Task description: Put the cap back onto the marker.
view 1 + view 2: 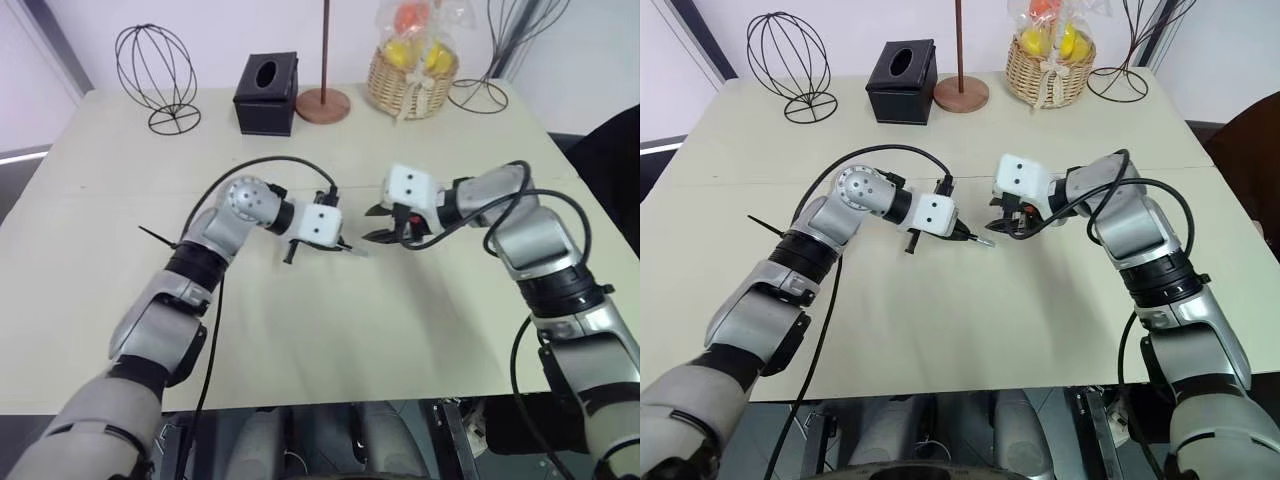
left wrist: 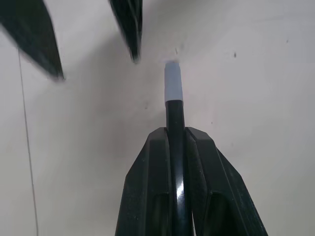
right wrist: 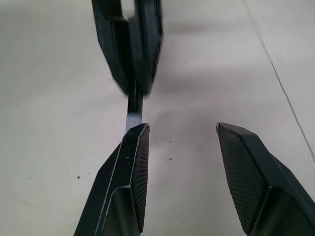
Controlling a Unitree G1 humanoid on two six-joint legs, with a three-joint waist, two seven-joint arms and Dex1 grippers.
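Fingers (image 2: pixel 197 182) of the left gripper (image 2: pixel 176 135) are clamped tight on the marker (image 2: pixel 174 147), whose black body runs out between them and ends in the pale grey cap (image 2: pixel 173 81), seated on the tip. Facing it, the right gripper (image 3: pixel 182 129) stands with its jaws apart and nothing between them; one of its fingers (image 3: pixel 133 167) sits just beside the capped end. Both grippers hover close together above the middle of the cream table (image 1: pixel 330 340). Along the table's far edge stand a wire ornament (image 1: pixel 157 75), a black tissue box (image 1: pixel 267 92), a round wooden base with a pole (image 1: pixel 323 100) and a basket of fruit (image 1: pixel 412 75).
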